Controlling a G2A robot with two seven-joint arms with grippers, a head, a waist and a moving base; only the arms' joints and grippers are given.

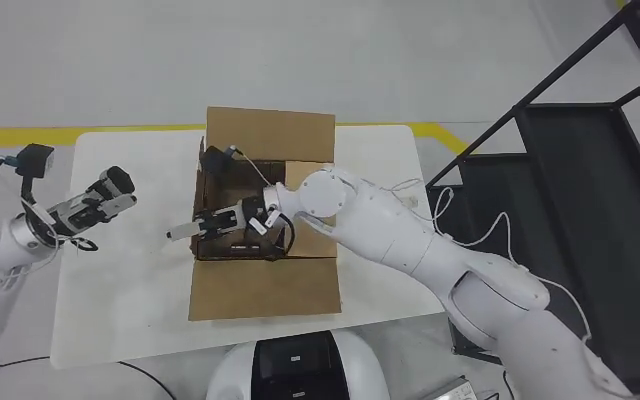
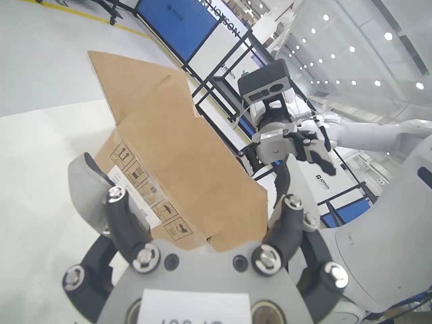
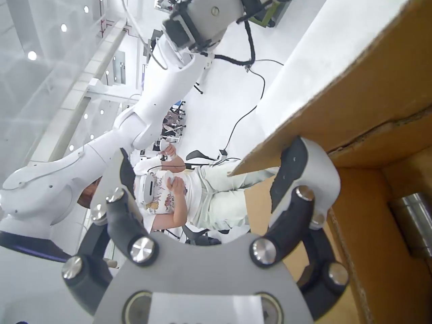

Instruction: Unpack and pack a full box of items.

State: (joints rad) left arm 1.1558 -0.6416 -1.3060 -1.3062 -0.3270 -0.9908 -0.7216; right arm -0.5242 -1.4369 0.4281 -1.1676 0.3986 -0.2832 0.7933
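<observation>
Cardboard box [image 1: 265, 290] sits open in the middle of the white tabletop [image 1: 120, 290], flaps spread. The right arm reaches across it and hides most of its inside. Deep in the box, a shiny metal item [image 3: 411, 224] is cut off at the frame edge and too partial to name. Right tool [image 1: 205, 225] hangs at the box's left wall, fingers spread wide and holding nothing, a flap edge poking between them. Left tool [image 1: 122, 193] is well left of the box, likewise released.
</observation>
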